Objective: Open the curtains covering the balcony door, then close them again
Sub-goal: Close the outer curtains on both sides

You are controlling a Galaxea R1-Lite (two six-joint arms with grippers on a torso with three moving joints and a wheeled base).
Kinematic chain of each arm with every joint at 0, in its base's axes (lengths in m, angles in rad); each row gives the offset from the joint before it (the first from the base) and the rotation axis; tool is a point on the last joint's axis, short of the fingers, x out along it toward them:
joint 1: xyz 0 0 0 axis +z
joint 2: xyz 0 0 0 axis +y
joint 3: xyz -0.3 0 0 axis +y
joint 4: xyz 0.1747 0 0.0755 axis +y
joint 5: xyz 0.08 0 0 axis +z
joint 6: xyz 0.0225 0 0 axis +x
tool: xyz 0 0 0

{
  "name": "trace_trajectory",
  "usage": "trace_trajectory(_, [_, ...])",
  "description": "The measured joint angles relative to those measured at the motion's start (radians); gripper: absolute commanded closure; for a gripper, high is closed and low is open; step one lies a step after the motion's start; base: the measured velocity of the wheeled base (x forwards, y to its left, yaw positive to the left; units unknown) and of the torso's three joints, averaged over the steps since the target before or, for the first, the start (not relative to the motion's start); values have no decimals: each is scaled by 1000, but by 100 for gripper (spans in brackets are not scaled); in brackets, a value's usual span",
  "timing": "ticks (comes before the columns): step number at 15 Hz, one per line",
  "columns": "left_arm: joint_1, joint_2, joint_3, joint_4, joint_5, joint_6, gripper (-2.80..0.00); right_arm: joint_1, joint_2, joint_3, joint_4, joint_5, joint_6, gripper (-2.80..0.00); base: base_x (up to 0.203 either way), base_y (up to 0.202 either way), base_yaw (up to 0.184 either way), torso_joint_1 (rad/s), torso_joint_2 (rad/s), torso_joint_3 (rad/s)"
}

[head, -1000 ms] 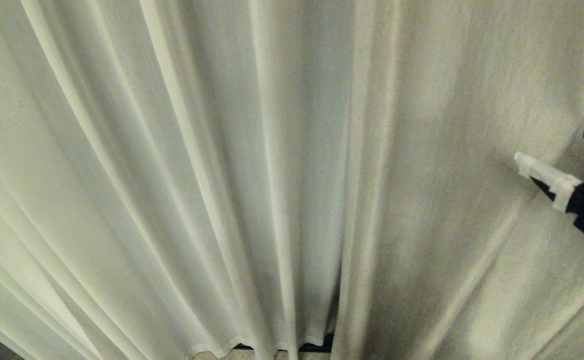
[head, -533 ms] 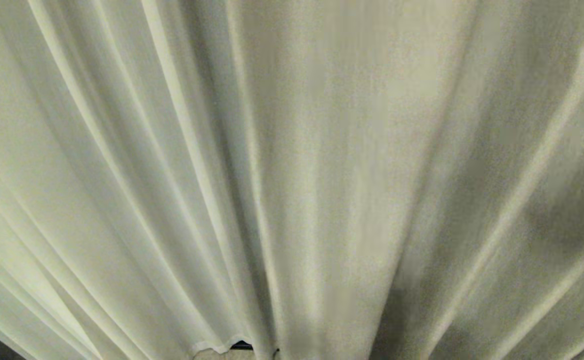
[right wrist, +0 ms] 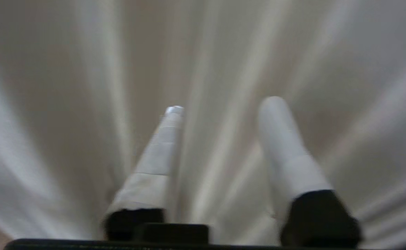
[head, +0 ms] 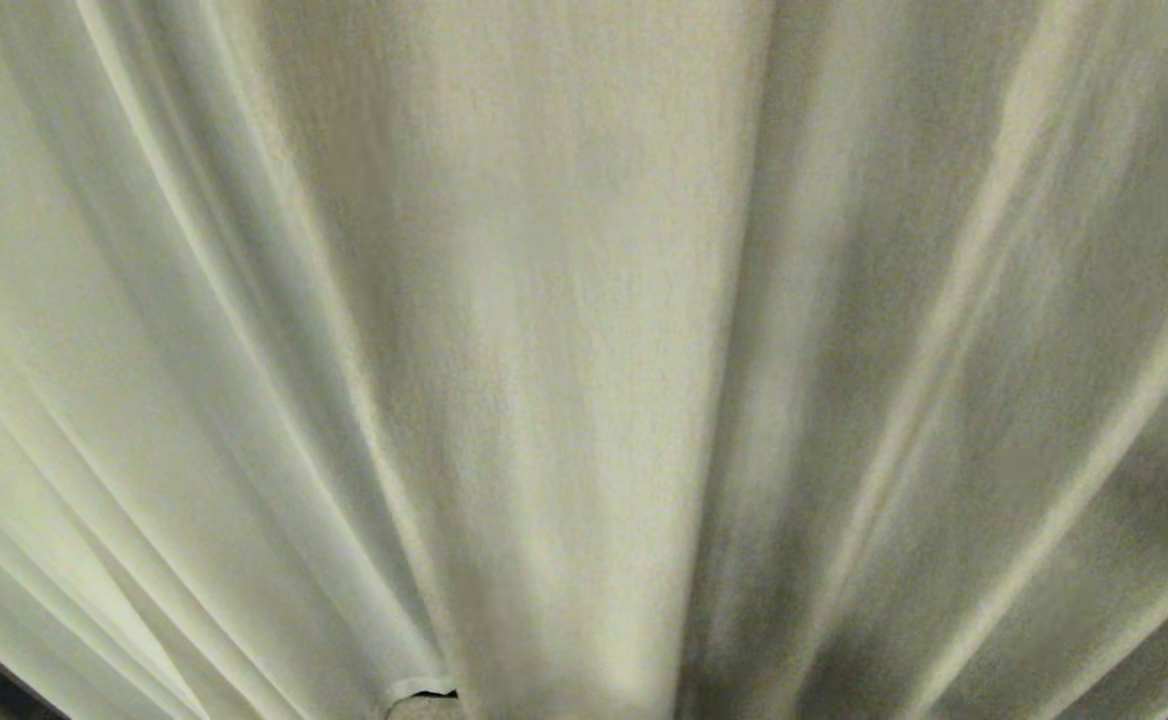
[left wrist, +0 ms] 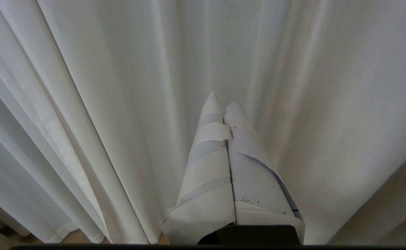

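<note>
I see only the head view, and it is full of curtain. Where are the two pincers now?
Observer: The right pincer faces the curtains, with its fingers apart.
Operator: Does it hold any fabric?
Observer: No. A pale fold shows in the gap between the fingers, but it is not pinched.
Operator: And the left one?
Observer: The left pincer is shut on nothing, and it points at the curtains.

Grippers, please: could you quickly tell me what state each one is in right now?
Left gripper: shut, holding nothing, in front of the curtains.
Right gripper: open, nothing between its fingers, facing the curtains.
</note>
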Motion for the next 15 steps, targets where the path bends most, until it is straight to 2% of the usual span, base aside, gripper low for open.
trace_trajectory(5, [0,0,0,0,0,0,0,-113,-16,200,-161,13,8,0,0,0,0,0,0,0])
trace_trajectory(11, [0,0,0,0,0,0,0,-137,-165,236,52,20,39,0,0,0,0,0,0,0])
trace_trajectory(15, [0,0,0,0,0,0,0,-131,-252,237,101,63,41,0,0,0,0,0,0,0])
